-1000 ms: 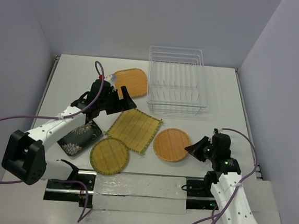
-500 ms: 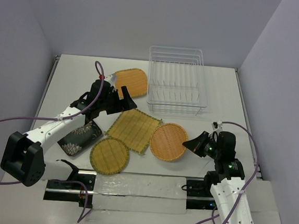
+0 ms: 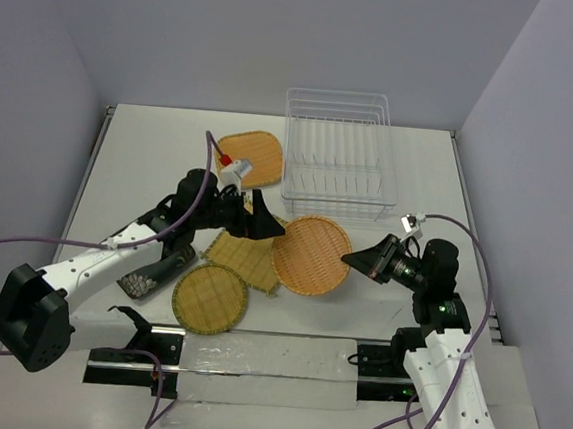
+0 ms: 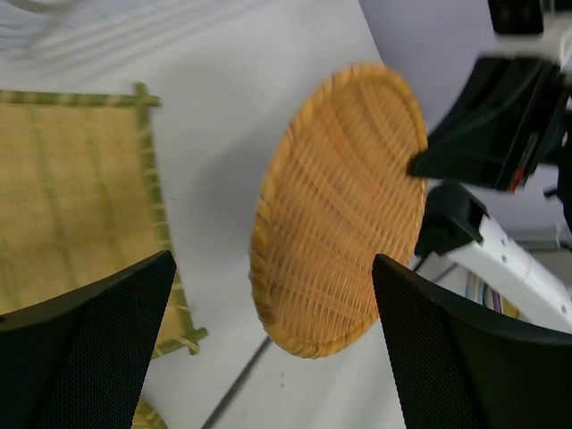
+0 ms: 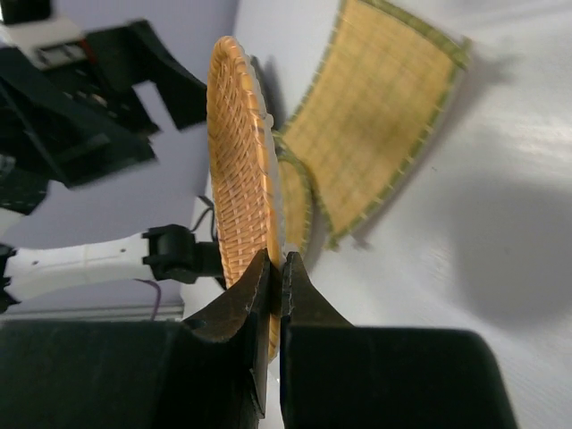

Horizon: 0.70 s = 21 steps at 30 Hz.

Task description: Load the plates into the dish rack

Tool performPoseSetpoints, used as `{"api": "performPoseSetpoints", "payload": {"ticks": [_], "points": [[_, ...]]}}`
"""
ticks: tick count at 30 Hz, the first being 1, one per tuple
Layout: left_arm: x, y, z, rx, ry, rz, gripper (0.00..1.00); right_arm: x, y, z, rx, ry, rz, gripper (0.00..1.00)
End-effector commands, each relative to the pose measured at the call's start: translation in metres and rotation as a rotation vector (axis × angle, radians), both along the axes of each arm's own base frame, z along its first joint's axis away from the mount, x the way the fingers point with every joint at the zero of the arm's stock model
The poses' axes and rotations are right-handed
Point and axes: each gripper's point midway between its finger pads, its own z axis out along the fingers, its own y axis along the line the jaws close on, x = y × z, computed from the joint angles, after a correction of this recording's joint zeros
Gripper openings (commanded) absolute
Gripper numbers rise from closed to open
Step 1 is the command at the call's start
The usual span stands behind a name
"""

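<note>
Nearest the arm bases: yellow round plate point(image 3: 210, 297) flat on the bench point(image 3: 141, 152). Black floral plate point(image 3: 151, 268) just beside it to the left, partly under the left arm.

Right end effector point(image 3: 349, 258) clenched on the rim of the orange round plate point(image 3: 310, 254). Plate is off the bench and tipped up on edge; wrist view shows the fingers point(image 5: 255, 295) pinching its rim from both faces.

Yellow square plate point(image 3: 246, 254) flat mid-bench, its right corner hidden behind the raised plate.

Left end effector point(image 3: 259, 219) released, fingers spread wide, holding nothing, hovering above the yellow square plate.

Farther back: orange rounded-square plate point(image 3: 251, 157) lies flat just left of the dish rack point(image 3: 337, 157). Rack stands at the far side, close behind the held plate.
</note>
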Motion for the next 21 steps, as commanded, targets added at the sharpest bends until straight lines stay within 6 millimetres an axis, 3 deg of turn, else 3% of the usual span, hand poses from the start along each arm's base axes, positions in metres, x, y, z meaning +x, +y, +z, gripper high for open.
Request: {"api": "performPoseSetpoints", "payload": {"ticks": [1,6,8,9,11,12,13,14,18,19,21], "points": [[-0.024,-0.02,0.029,-0.085,-0.123,-0.148,0.99,0.003,0.011,0.08,0.082,-0.263,0.09,0.0],[-0.031,-0.027,0.035,-0.137,-0.13,-0.177,0.99,0.005,0.015,0.102,0.152,-0.312,0.112,0.0],[-0.035,-0.032,0.037,-0.159,-0.117,-0.2,0.9,0.007,0.016,0.107,0.174,-0.325,0.117,0.0],[-0.035,-0.033,0.041,-0.169,-0.126,-0.199,0.73,0.008,0.016,0.106,0.177,-0.325,0.114,0.0],[-0.031,-0.033,0.046,-0.176,-0.14,-0.177,0.55,0.01,0.015,0.105,0.171,-0.329,0.103,0.0],[-0.026,-0.031,0.051,-0.178,-0.153,-0.145,0.33,0.012,0.014,0.103,0.161,-0.337,0.096,0.0],[-0.027,-0.03,0.054,-0.184,-0.158,-0.144,0.23,0.013,0.014,0.104,0.161,-0.334,0.093,0.0],[-0.021,-0.027,0.059,-0.184,-0.172,-0.093,0.03,0.014,0.013,0.103,0.152,-0.345,0.09,0.0],[-0.008,-0.023,0.084,-0.215,-0.238,-0.017,0.0,0.02,0.012,0.099,0.123,-0.361,0.078,0.0],[-0.003,-0.023,0.095,-0.226,-0.259,-0.001,0.0,0.023,0.011,0.099,0.112,-0.367,0.073,0.05],[0.011,-0.021,0.115,-0.218,-0.288,0.062,0.0,0.033,0.007,0.102,0.087,-0.386,0.029,0.43]]}}
